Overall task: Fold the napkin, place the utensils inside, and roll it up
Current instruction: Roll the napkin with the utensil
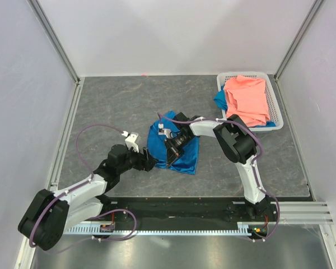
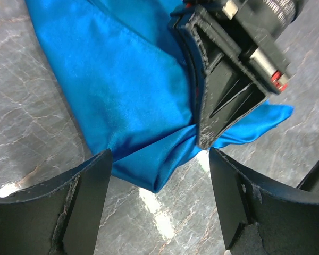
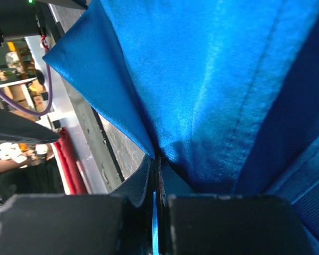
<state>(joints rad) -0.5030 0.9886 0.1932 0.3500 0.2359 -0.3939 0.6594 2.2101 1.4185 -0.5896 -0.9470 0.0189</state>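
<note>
Centre of table: napkin; far right: basket, cloth inside, scrap seemingly beneath.

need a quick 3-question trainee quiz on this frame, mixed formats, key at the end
1. True or false: the right gripper is shut on the napkin.
2. Pick one: the left gripper is A) open, B) shut on the napkin, C) shut on nothing.
3. Fill in: the salmon-pink cloth lies in the white ___.

Key: 1 true; 2 A; 3 basket.
</note>
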